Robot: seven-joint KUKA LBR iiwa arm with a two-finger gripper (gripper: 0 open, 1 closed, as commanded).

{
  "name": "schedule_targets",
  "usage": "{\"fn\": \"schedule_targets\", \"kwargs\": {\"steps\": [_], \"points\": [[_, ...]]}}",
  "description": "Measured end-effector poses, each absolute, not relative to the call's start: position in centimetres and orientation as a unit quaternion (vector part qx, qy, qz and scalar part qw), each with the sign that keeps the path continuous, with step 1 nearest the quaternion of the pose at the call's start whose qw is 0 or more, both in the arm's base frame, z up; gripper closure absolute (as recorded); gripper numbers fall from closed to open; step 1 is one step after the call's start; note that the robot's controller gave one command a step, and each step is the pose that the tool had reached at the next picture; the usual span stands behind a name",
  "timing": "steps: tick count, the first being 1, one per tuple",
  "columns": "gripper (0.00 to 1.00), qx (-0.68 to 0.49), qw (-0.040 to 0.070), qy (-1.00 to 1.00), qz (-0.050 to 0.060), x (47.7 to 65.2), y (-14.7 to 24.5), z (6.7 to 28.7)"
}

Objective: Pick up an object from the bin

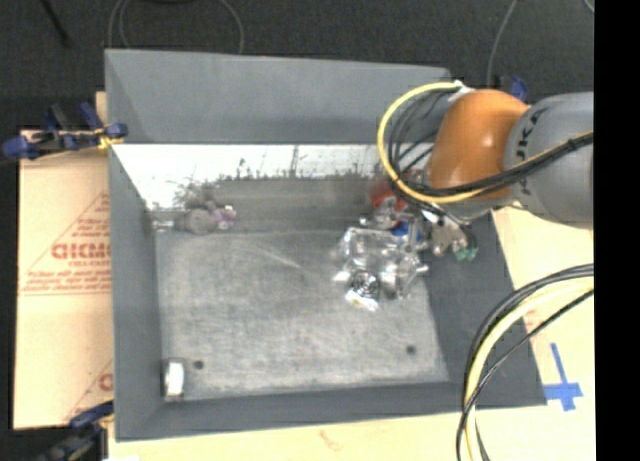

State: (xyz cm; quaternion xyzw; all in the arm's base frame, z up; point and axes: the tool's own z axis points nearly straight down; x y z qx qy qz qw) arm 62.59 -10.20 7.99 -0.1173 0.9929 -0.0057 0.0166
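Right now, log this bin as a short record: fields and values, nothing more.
container: grey metal bin
arm: comes in from the right, orange cover at its wrist
gripper: gripper low over the right half of the bin's floor
back left: small grey and purple piece by the back wall
front left corner: small white piece
nearest thing to gripper: neither piece is close, both lie far to its left
held thing: cannot tell
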Motion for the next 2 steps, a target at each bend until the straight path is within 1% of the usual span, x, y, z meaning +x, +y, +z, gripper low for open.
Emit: {"fn": "schedule_targets", "kwargs": {"steps": [1,2], "points": [[1.00,-0.118,0.013,0.993,-0.004,62.4,-10.1,7.8],[1.00,-0.210,0.003,0.978,-0.003,61.5,-15.7,23.0]]}}
